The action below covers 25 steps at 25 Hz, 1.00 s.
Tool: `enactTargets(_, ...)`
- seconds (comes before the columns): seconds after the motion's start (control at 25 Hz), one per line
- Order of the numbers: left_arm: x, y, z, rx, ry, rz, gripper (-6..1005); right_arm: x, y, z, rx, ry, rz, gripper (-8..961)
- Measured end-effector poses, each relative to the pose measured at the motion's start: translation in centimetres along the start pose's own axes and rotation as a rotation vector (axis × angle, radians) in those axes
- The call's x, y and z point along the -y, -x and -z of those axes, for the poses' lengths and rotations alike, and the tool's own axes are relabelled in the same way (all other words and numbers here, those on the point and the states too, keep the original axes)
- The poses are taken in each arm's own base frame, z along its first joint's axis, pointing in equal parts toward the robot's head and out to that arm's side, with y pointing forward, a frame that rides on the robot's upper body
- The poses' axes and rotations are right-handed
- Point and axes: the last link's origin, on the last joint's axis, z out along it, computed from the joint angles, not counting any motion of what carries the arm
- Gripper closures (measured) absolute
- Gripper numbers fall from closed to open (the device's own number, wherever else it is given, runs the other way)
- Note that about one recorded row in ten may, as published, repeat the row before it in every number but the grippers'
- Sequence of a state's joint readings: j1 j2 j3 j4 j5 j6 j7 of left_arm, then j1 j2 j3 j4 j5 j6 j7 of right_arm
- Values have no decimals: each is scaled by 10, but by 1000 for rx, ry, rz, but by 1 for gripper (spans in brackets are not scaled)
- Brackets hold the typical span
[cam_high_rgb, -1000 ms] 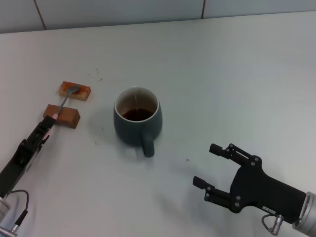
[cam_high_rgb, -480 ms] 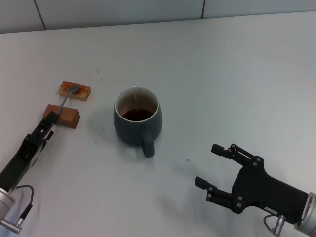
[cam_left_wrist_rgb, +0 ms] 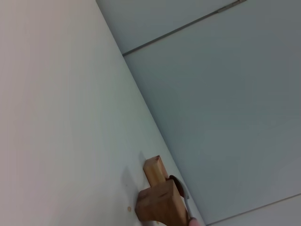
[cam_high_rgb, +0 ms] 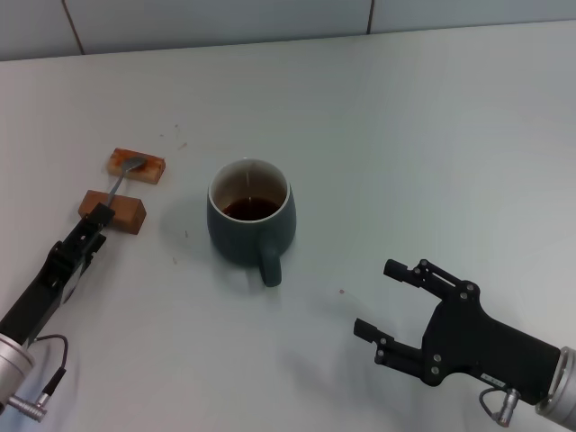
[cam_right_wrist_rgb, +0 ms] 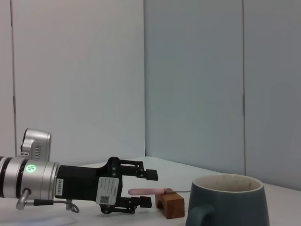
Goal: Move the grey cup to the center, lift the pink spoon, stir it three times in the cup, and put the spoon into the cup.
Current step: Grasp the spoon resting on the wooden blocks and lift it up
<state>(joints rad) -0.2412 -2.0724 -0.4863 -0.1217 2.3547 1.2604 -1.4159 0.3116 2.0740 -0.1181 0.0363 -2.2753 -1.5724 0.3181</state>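
Observation:
The grey cup (cam_high_rgb: 250,221), with dark liquid inside, stands mid-table with its handle toward me; it also shows in the right wrist view (cam_right_wrist_rgb: 229,200). The pink spoon (cam_high_rgb: 120,182) lies across two brown blocks, its bowl on the far one. My left gripper (cam_high_rgb: 99,217) is at the spoon's handle end. In the right wrist view the left gripper (cam_right_wrist_rgb: 149,189) is open, with the pink handle (cam_right_wrist_rgb: 145,191) lying between its fingers. My right gripper (cam_high_rgb: 378,298) is open and empty, near the table, to the right of the cup and nearer to me.
The near brown block (cam_high_rgb: 115,212) and the far brown block (cam_high_rgb: 136,165) hold the spoon off the table; both show in the left wrist view (cam_left_wrist_rgb: 162,207). A tiled wall (cam_high_rgb: 270,18) runs behind the table's far edge.
My left gripper has slid forward along the table toward the near block, and its fingers now cover the spoon's pink handle end. The right gripper has barely moved.

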Motion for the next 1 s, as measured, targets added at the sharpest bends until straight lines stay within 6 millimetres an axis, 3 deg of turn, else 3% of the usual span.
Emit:
enactTargets(0.16, 0, -2, 0, -7, -2, 2, 280, 1, 0, 0, -1, 0, 2, 160)
enactTargets(0.76, 2, -3, -2, -8, -15, 25, 519, -1, 0, 0, -2, 13, -1, 160)
enactTargets(1.0, 2, -2, -2, -8, -17, 43, 524, -1, 1, 0, 6, 16, 1, 159)
